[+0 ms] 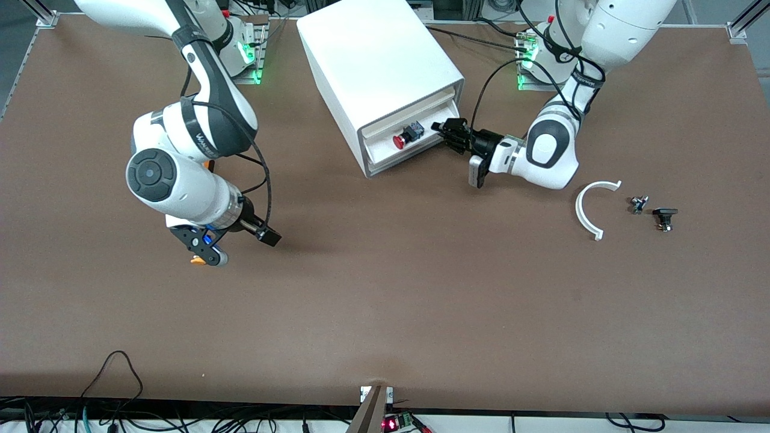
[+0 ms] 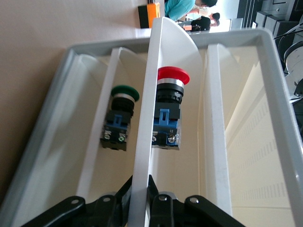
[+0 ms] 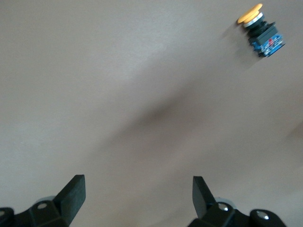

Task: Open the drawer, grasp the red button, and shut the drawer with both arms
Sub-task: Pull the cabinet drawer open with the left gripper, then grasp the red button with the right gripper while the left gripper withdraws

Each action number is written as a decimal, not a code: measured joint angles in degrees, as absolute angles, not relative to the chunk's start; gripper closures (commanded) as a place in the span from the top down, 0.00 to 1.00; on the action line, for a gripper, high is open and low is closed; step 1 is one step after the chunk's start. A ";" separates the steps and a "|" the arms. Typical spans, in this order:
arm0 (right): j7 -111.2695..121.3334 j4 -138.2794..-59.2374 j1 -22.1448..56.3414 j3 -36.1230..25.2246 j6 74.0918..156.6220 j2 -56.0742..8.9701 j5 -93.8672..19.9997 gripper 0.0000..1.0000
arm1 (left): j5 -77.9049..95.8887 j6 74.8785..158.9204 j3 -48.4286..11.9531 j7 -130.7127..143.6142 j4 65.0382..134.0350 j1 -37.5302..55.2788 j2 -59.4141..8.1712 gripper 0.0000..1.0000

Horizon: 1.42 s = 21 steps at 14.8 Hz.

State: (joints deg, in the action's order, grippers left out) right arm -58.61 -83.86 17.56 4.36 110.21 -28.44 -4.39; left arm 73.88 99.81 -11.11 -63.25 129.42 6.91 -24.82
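The white cabinet (image 1: 373, 60) stands at the robots' edge of the table. One drawer (image 1: 385, 153) is pulled out a little. The button (image 1: 399, 142), red-capped with a black body, lies on its side in it. My left gripper (image 1: 443, 128) is at the drawer's front, shut on its thin white handle fin (image 2: 156, 94). The left wrist view shows the button (image 2: 171, 78) in the drawer tray (image 2: 277, 99) past the fin. My right gripper (image 1: 237, 240) hangs open over bare table toward the right arm's end, with nothing between its fingers (image 3: 73, 191).
A green-capped button (image 2: 124, 94) shows beside the red one. A yellow-capped button (image 3: 262, 30) lies on the table by my right gripper. A white curved strip (image 1: 592, 207) and two small black parts (image 1: 639, 204) (image 1: 665, 216) lie toward the left arm's end.
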 measured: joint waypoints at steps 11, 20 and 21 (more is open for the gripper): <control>-74.02 -72.99 24.88 4.48 110.33 -34.83 -4.39 1.00 | 63.68 95.63 -10.94 -60.85 114.07 -2.11 -33.38 0.89; -88.25 -68.54 33.80 4.54 110.48 -35.68 -4.40 1.00 | 56.07 87.01 -10.66 -51.18 107.13 -6.26 -32.57 1.00; -89.83 -68.54 34.77 4.54 111.10 -35.88 -4.40 1.00 | 53.42 84.61 -10.65 -46.35 104.62 -6.92 -32.00 1.00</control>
